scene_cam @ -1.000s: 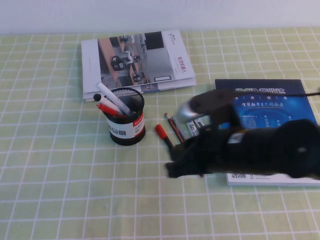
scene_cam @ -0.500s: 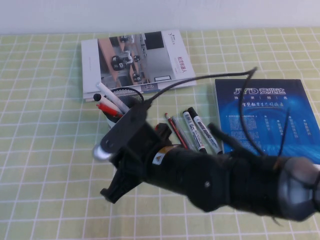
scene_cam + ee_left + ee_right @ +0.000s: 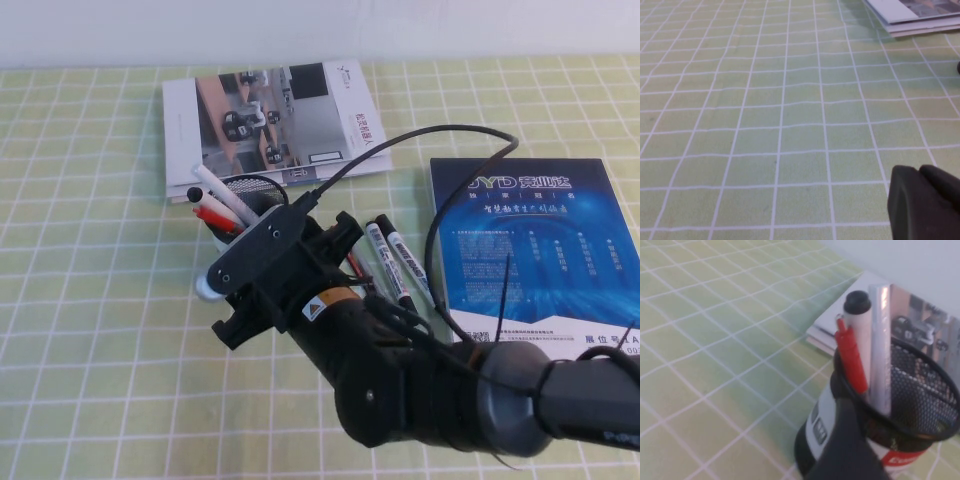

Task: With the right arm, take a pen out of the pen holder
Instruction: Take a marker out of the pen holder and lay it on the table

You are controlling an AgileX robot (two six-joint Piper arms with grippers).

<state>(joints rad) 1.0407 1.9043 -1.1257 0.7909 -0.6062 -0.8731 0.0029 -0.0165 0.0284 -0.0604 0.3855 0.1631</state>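
Right gripper (image 3: pixel 233 327), swung left from beside the book (image 3: pixel 540 250), now against the holder's (image 3: pixel 912 390) robot-facing side, grip state not discernible; pens (image 3: pixel 860 347) leaning inside holder, none lifted; left gripper (image 3: pixel 922 202) low over checked cloth (image 3: pixel 790 125), state unclear.

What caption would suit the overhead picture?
Right gripper close to the mesh pen holder, pens inside; left gripper off-frame.

Green-checked cloth (image 3: pixel 90 300) covers the surface. A stack of brochures (image 3: pixel 275 120) lies near the far edge. A blue book (image 3: pixel 540 250) lies at the right edge, two capped markers (image 3: pixel 385 262) just left of it.
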